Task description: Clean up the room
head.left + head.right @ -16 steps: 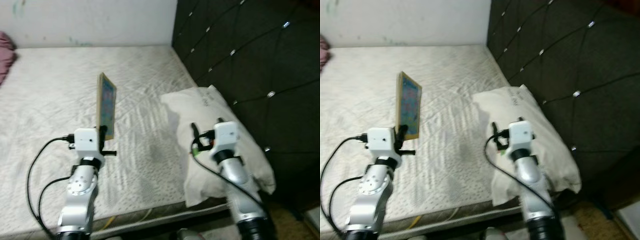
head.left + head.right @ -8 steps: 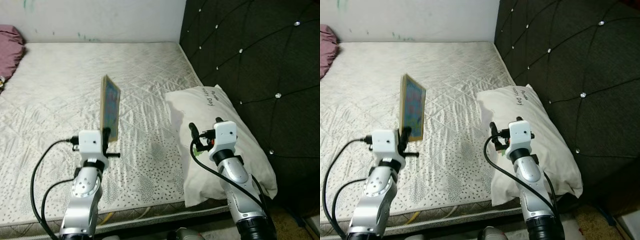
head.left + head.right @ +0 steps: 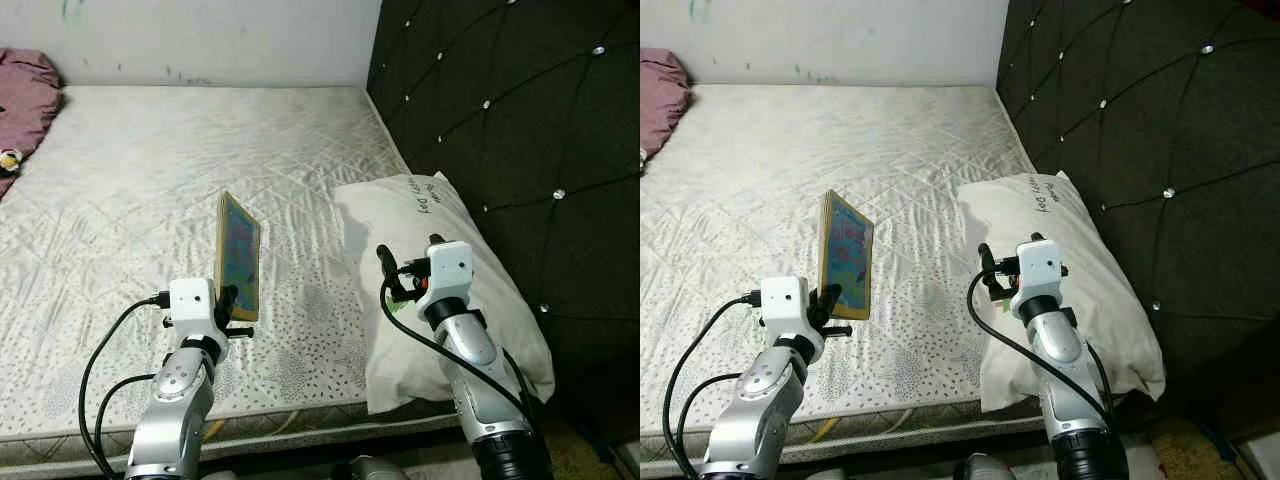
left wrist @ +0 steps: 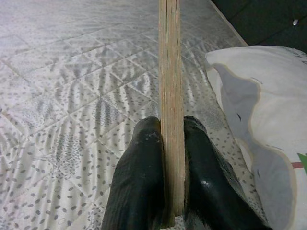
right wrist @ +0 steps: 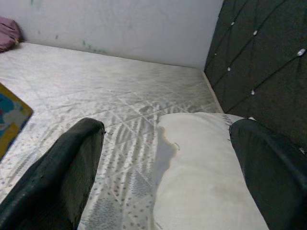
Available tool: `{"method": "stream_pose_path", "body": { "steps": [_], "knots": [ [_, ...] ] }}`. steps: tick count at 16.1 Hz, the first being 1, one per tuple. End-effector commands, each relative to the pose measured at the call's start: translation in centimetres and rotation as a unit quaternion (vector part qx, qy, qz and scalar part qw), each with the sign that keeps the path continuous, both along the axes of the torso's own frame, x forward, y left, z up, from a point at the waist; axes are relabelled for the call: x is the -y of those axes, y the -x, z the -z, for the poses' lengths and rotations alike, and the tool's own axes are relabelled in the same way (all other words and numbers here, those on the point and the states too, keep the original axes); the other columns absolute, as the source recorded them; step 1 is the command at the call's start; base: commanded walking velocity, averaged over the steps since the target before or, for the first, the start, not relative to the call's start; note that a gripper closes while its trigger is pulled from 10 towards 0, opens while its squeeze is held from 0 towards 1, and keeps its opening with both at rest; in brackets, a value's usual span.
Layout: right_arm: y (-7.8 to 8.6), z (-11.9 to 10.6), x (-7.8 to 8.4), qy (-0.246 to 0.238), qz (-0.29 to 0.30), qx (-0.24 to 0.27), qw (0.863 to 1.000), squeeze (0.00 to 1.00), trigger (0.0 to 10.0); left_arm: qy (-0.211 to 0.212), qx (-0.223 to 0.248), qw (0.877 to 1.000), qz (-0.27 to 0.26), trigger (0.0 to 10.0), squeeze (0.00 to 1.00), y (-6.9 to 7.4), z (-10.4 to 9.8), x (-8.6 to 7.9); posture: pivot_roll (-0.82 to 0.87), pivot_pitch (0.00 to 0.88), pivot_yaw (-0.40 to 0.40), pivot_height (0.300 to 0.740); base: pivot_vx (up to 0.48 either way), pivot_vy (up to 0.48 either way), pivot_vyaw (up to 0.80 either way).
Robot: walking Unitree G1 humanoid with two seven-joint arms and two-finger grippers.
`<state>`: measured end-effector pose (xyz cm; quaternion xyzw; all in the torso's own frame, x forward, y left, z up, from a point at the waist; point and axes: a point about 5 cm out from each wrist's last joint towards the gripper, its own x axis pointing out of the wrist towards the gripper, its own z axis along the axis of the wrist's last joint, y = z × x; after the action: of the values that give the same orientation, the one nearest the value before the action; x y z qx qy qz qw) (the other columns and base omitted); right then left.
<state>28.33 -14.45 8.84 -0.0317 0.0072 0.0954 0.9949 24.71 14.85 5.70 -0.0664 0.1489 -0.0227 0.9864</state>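
Left pincer (image 4: 168,143) pinches the bottom edge of a thin book (image 3: 239,256), which stands tall over the big bed (image 3: 130,180), just left of the pillow (image 3: 440,270). Lots of bare bed lies beyond it. Right pincer (image 5: 163,158) gapes wide over the pillow, holding nothing.

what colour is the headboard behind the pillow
The tufted padded headboard is black with small silver studs, clearest in the right eye view.

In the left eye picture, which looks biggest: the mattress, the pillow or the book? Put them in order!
1. Mattress: the biggest by far.
2. Pillow.
3. Book: smallest, seen at a slant and held up nearer the camera by the left gripper.
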Motion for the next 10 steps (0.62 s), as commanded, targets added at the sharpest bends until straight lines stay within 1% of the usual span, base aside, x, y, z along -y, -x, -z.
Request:
{"method": "stream_pose_path", "body": {
  "steps": [1,2,4,5,8,10],
  "knots": [
    [0.12,-0.08,0.03,-0.006,-0.003,0.002,1.000,0.00,10.0,0.008,0.031,0.999,0.002,10.0,0.00,-0.45,-1.32,0.14,0.00,0.000,-0.048,0.740,0.000,0.000,0.00],
    [0.19,-0.10,0.01,-0.007,-0.004,0.003,1.000,0.00,10.0,0.003,0.035,0.999,0.000,10.0,0.00,-0.49,-1.46,0.12,-0.01,0.000,-0.043,0.732,0.000,0.000,0.00],
    [0.21,-0.10,-0.01,-0.008,-0.004,0.002,1.000,0.00,10.0,0.008,0.036,0.999,-0.006,10.0,0.00,-0.57,-1.63,0.16,-0.01,0.000,-0.043,0.718,0.000,0.000,0.00],
    [0.17,-0.09,-0.01,-0.009,-0.005,0.002,1.000,0.00,10.0,0.033,0.041,0.999,-0.002,10.0,0.00,-0.58,-1.85,0.32,-0.01,0.000,-0.045,0.703,0.000,0.000,0.00],
    [-0.01,-0.18,-0.15,-0.009,-0.010,0.003,1.000,0.00,10.0,0.040,0.042,0.998,-0.006,10.0,0.00,-0.69,-1.90,0.27,0.00,0.000,-0.047,0.673,0.000,0.000,0.00],
    [-0.19,-0.28,-0.18,-0.009,-0.011,0.005,1.000,0.00,10.0,0.037,0.037,0.999,-0.011,10.0,0.00,-0.72,-1.86,0.16,0.00,0.000,-0.048,0.653,0.000,0.000,0.00]
  ]
}}
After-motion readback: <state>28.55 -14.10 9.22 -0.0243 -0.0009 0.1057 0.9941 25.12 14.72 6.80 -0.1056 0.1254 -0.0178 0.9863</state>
